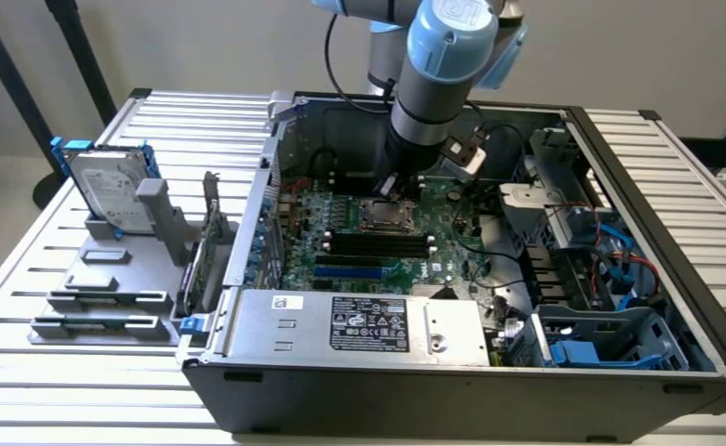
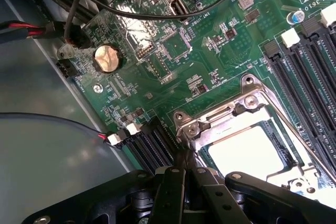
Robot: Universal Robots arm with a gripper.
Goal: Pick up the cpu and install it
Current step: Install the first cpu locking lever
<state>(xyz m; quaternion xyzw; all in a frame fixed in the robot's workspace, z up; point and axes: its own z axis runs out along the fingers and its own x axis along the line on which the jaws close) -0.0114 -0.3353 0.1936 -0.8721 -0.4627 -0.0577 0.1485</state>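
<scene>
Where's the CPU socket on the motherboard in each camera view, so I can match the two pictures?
Exterior view: the CPU socket sits mid-board inside the open computer case, just under the arm's wrist.
Wrist view: the CPU socket lies close beside the shut gripper.
Shared landmark: the black memory slots next to the socket.

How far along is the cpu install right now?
Looks done: the cpu lies in the motherboard socket, its pale top showing inside the metal frame. In hand: the gripper is shut, its tips down at the socket's edge beside the chip; I cannot tell whether they touch it. Left: the exterior view shows the arm down inside the computer case, not yet pulled clear.
</scene>
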